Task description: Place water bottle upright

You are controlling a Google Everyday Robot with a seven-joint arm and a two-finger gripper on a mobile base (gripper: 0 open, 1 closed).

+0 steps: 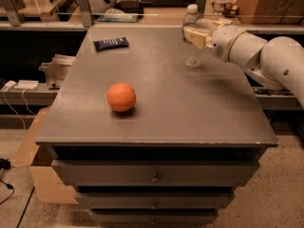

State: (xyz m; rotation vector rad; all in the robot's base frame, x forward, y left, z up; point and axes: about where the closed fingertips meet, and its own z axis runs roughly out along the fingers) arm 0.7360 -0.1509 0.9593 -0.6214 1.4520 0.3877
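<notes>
The glossy gripper, far right on the matt table, is releasing the clear plastic water bottle.
</notes>
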